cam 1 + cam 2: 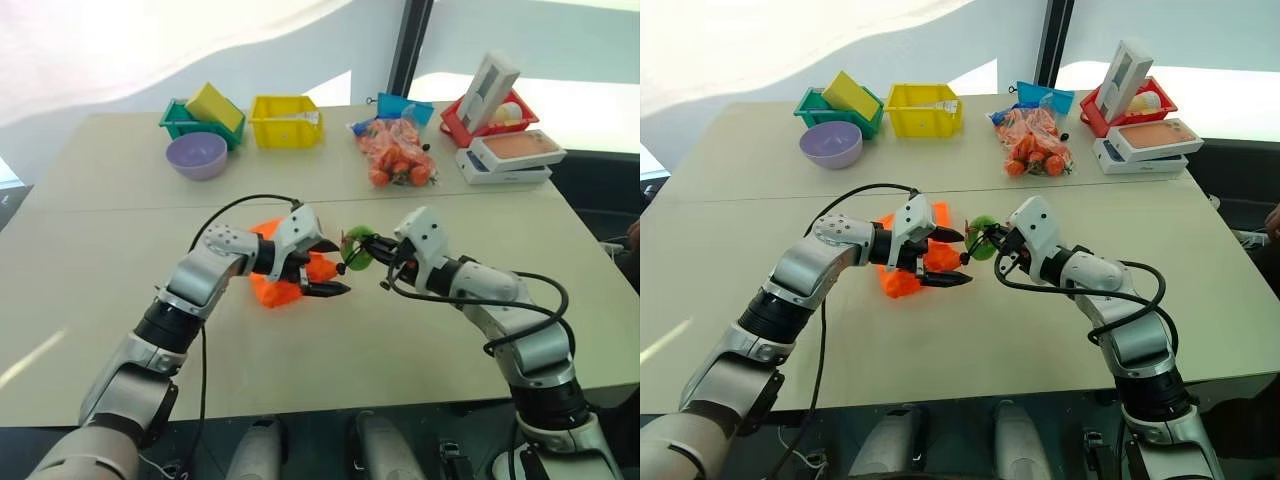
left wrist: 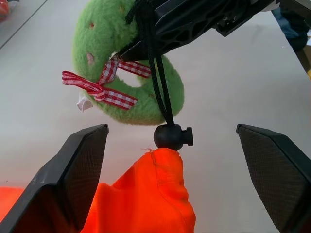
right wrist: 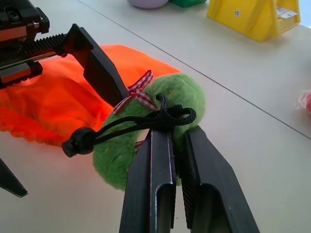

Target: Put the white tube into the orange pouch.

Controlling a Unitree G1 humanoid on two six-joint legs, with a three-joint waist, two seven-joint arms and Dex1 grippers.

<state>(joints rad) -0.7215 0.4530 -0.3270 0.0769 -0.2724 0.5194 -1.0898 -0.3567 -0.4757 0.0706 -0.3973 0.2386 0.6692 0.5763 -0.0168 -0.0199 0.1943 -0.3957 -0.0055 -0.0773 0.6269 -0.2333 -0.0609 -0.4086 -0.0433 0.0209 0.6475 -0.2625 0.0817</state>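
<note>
Right gripper (image 3: pixel 177 141) is pinched tight on the dark drawstring cord (image 3: pixel 160 116) of the bright orange soft fabric pouch (image 3: pixel 53 97), and the fluffy green ring with a red-and-white checked bow (image 3: pixel 160 104) hangs against its fingers, lifted just above the beige table (image 1: pixel 400 340). A round black cord stopper (image 2: pixel 172 137) sits on the cord right at the gathered mouth of the pouch. Left gripper (image 1: pixel 325 268), to the left of the right one, has its fingers spread wide, one on each side of the pouch's neck, and grasps nothing. The rest of the pouch lies crumpled on the table beneath and behind the left gripper. The white tube cannot be made out anywhere. Along the far edge stand, from left to right, a lilac bowl (image 1: pixel 197 155), a green bin holding a yellow block (image 1: pixel 203 115), a yellow bin (image 1: pixel 286 121), a clear bag of orange items (image 1: pixel 395 152), flat white boxes (image 1: pixel 510 157) and a red tray (image 1: pixel 490 112).
</note>
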